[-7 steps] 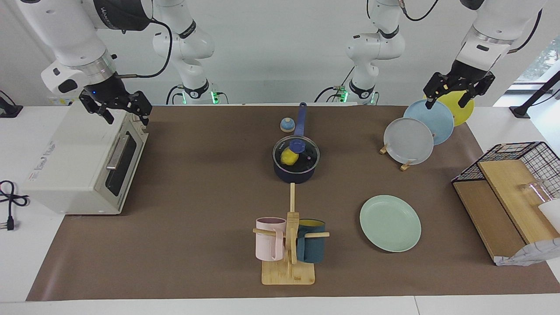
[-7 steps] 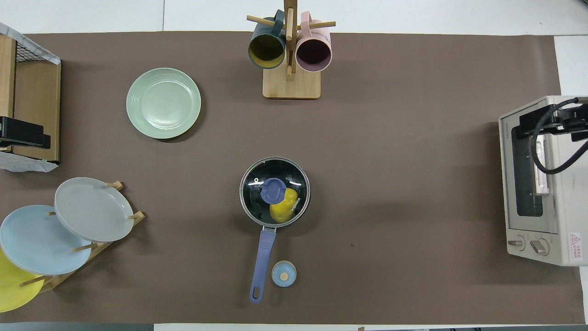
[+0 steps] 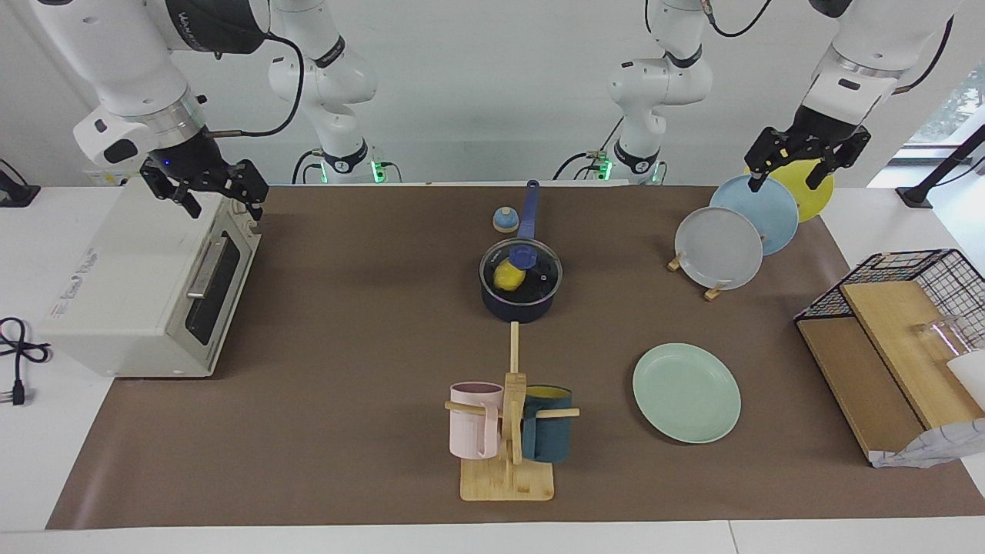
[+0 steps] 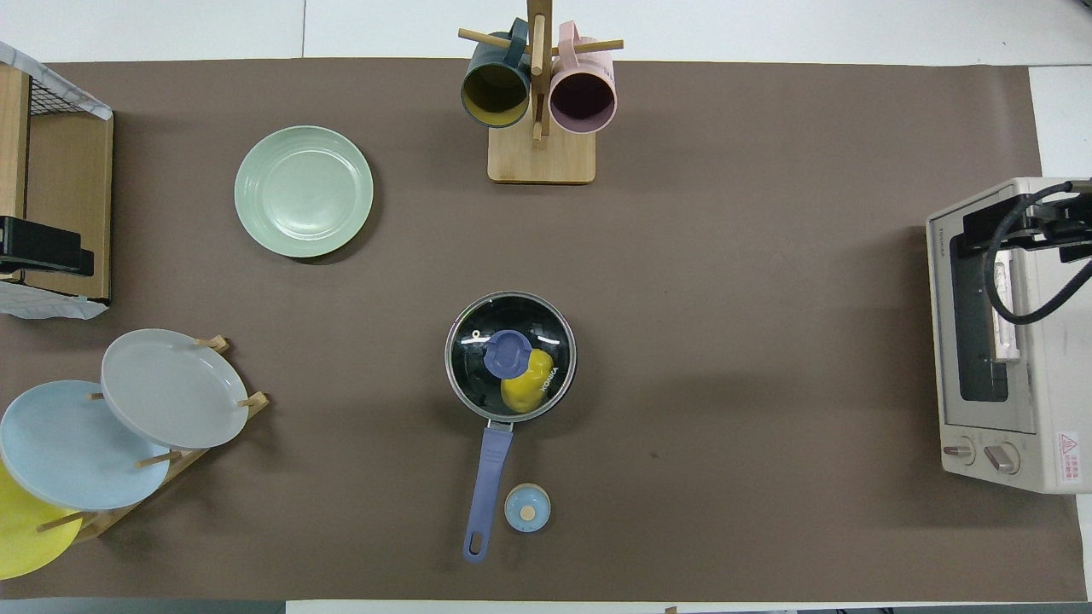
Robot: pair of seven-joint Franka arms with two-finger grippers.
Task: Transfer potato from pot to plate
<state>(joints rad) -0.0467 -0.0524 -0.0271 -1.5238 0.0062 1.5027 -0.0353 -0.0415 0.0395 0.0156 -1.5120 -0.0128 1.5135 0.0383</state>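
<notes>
- Your left gripper [image 3: 806, 160] hangs over the rack of plates [image 3: 735, 227] at its own end of the desk [image 3: 346, 331], fingers apart and holding nothing.
- Your right gripper [image 3: 206, 188] hangs over the toaster oven [image 3: 146, 285] at the other end, fingers apart too, nothing in them. In the overhead view only its cable and mount show at the edge.
- Closest to the robots in the middle sits a little blue bell [image 4: 527, 507], just beside the pot's long handle, which points back toward you.
- Next out, the pot [image 4: 510, 356] at mid-desk, and here's the catch: a glass lid [image 3: 521, 271] with a blue knob sits on it.
- The potato [image 4: 526, 384] is right there inside the pot, yellow showing through the glass, on the side toward the handle.
- Farther out, toward the left arm's end, the green plate [image 4: 304, 191] lies flat and bare, well apart from the pot.
- Farthest out, the mug stand [image 4: 540, 102] with a pink mug and a dark teal one, not in your line.
- So you're at the very start, by my read: nothing lifted, nothing moved.
- Left to do, as I judge it: take the lid off and park it, reach into the pot, grip the potato, carry it over and set it on the green plate.
</notes>
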